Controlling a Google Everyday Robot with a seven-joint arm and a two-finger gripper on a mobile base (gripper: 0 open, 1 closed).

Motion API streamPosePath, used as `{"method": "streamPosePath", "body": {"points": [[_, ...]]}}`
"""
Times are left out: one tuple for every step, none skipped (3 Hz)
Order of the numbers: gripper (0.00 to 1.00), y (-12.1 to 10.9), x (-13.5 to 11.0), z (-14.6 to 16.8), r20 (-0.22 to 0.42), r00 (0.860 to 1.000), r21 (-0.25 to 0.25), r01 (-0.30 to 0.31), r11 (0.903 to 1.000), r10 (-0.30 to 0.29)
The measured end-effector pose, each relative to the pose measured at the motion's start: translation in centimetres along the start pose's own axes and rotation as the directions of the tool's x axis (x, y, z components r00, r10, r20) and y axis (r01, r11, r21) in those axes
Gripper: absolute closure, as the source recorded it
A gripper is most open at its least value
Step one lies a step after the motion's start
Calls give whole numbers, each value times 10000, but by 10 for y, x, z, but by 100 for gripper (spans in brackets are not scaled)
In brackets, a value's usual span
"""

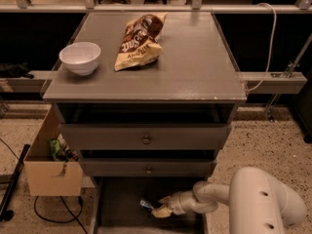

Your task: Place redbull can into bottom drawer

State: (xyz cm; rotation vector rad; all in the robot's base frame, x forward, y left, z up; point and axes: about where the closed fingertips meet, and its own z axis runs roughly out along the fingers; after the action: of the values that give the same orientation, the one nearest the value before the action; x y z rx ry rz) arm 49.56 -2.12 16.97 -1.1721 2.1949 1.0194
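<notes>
We note the gripper (157,210) low inside the open bottom drawer (117,204). Its fingers (162,211) are clasped on the redbull can (146,204), which juts out just left of them, tilted over the drawer's dark floor.

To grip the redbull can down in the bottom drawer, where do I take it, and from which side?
Take the redbull can across its slim round body, about mid-length, coming from the right and low over the bottom drawer floor. The gripper is there at the can, and the upper drawers close above may crowd a straight-down approach.
</notes>
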Motion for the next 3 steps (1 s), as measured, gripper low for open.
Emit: {"method": "streamPosePath", "body": {"points": [[100,-9,5,7,-93,9999,114,-79,9999,81],[81,-9,5,7,-91,9999,115,-79,9999,80],[58,-9,5,7,-91,9999,114,-79,9999,80]]}}
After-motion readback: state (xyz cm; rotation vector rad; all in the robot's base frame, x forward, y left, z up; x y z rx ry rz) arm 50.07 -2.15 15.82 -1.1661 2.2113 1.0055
